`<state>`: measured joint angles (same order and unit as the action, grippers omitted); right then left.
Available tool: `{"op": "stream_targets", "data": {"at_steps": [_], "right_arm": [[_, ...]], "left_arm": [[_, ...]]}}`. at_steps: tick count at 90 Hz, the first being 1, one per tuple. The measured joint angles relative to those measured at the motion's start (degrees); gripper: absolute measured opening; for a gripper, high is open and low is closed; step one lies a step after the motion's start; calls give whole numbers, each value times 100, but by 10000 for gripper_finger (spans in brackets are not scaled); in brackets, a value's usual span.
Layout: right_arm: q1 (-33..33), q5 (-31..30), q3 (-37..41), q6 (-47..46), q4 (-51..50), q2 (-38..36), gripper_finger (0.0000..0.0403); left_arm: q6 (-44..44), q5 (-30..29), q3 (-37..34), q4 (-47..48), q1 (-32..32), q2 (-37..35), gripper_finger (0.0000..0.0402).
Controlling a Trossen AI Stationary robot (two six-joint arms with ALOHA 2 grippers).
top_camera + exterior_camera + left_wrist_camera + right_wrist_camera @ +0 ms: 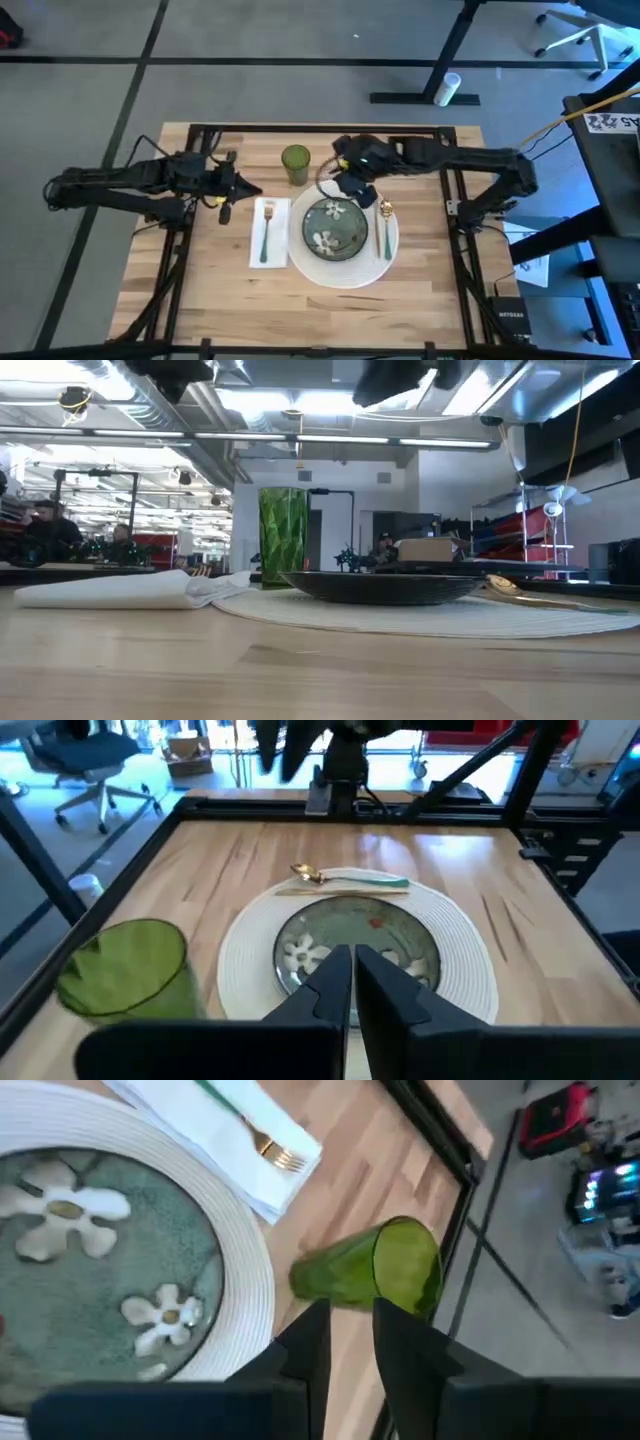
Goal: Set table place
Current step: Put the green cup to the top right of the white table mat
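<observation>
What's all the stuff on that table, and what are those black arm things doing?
table: one, pale wood, black frame.
placemat: one, white, round, right of centre.
plate: one, green floral, on the placemat.
napkin: one, white, left of the placemat.
fork: one, green handle, on the napkin.
spoon: one, gold bowl, on the placemat, right of the plate.
cup: one, green, upright, behind the plate.
left pincer: one, black, shut, beside the napkin's far end.
right pincer: one, black, slightly open, empty, above the plate's far edge, near the cup.

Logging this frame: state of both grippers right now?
Left gripper: shut, holding nothing, up off the table beside the napkin.
Right gripper: narrowly open, empty, up off the table between cup and plate.
</observation>
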<state>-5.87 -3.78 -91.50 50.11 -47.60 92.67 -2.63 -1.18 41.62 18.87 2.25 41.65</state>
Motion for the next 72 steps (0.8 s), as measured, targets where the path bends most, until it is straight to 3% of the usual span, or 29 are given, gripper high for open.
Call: {"op": "stream_targets", "data": {"at_steps": [17,46,72], "right_arm": [[-212,-17,-681,176,-529,846,78],[-333,-311,-1184,290,-507,1569,172],[-712,84,-1227,319,-373,1743,179]], "left_arm": [[-306,-3,-205,-447,-49,-74,0],[-234,-29,-746,-633,-40,-758,0],[100,-287,-1483,-965,-40,-1224,0]]}}
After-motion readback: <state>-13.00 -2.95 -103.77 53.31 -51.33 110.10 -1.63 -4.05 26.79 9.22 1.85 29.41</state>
